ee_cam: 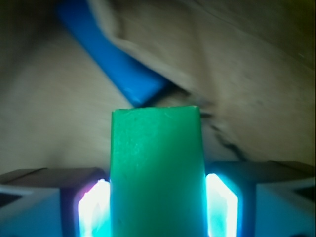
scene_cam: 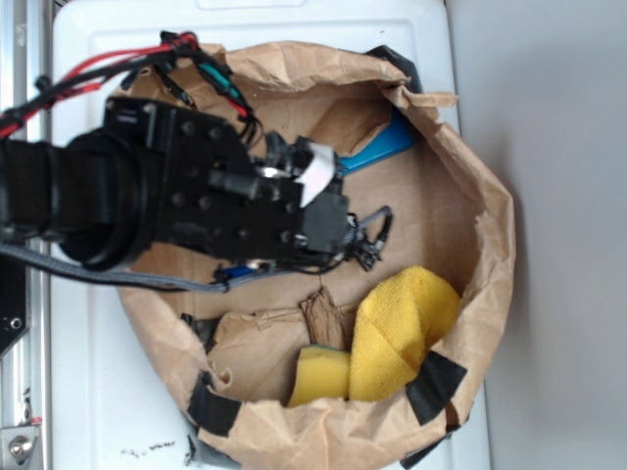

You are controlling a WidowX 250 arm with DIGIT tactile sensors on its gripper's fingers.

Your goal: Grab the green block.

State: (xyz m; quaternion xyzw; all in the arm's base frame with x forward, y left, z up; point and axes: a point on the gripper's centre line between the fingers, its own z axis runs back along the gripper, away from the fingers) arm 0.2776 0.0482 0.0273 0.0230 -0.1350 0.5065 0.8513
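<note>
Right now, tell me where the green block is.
In the wrist view the green block sits between the gripper fingers, with the blue block just beyond its far end; the exterior view hides it.

— Where was the block?
— Between the gripper's fingers, inside the paper bag, with the other block just beyond it.
— And the sponge?
— At the bag's near rim, left of the cloth.

Green block, bright smooth narrow bar, lengthwise between pincer fingers, far end near blue block
</note>
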